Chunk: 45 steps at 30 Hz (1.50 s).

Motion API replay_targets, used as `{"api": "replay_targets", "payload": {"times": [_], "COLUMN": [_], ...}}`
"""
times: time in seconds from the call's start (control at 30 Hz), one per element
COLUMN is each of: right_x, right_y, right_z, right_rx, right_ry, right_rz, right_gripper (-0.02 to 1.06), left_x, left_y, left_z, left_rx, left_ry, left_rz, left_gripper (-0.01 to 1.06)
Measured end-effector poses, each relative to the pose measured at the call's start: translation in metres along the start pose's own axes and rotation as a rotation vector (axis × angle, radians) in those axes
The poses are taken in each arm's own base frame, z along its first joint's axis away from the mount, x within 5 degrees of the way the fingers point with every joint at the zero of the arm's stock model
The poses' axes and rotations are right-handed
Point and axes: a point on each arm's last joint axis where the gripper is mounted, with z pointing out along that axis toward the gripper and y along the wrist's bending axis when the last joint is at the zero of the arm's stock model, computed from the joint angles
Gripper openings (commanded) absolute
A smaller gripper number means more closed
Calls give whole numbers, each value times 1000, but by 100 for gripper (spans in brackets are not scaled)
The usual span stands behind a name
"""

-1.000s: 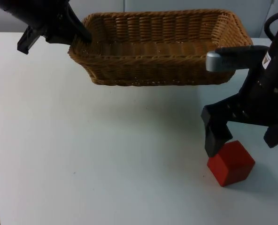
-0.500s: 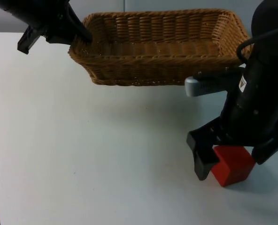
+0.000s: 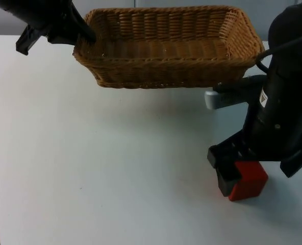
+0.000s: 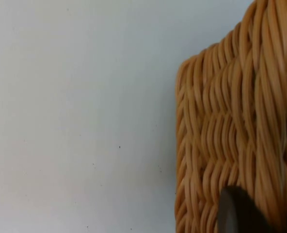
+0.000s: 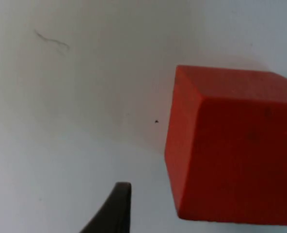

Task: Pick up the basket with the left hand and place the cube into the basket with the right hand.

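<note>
Left hand [image 3: 85, 40] pinches the basket [image 3: 166, 48] rim, held above the tabletop [image 3: 90, 163]. Right hand [image 3: 243, 176], fingers spread, straddles the cube [image 3: 249, 185] at near right.

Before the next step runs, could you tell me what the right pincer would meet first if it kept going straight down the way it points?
Most likely the red cube: the right pincer points down at the table with the cube at its fingers. How far apart they are is unclear.

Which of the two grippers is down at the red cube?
The right gripper, low over the red cube on the table; the left gripper holds the wicker basket rim.
</note>
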Motion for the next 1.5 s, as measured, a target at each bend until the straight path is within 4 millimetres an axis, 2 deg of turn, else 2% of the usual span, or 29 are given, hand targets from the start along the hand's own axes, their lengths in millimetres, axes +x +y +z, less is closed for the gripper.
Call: {"api": "replay_targets", "payload": {"times": [0.3,0.33,0.4,0.47,0.5,0.57,0.6,0.83,1.0,1.17,1.3,1.33,1.5], "right_x": [0,0,0,0,0,0,0,2,6,-1,-27,-27,-61], "right_y": [0,0,0,0,0,0,0,4,19,37,50,50,45], "right_z": [0,0,0,0,0,0,0,0,-2,-19,-54,-54,-107], "right_rx": [3,3,3,3,4,3,2,-42,-215,-322,-317,-317,-225], "right_ry": [-1,-1,-1,-1,-1,-1,-2,17,60,62,-36,-36,-202], "right_rz": [1,1,1,1,0,5,4,-13,-61,-136,-206,-206,-221], "right_gripper": [104,102,91,55,55,8,0,0,0,0,0,0,0], "left_x": [-5,-6,-6,-6,-6,-6,-6,-7,-11,-14,-17,-17,-20], "left_y": [2,2,2,2,2,2,2,3,4,5,6,6,7], "left_z": [0,0,0,0,0,0,0,0,-1,-1,-2,-2,-2], "left_rx": [-21,-23,-25,-25,-25,-25,-25,-29,-41,-54,-65,-65,-77], "left_ry": [-60,-64,-70,-70,-70,-70,-70,-82,-118,-153,-183,-183,-218], "left_rz": [0,0,0,0,0,0,0,0,0,0,0,0,0], "left_gripper": [0,0,0,0,0,0,0,0,0,0,0,0,0]}}
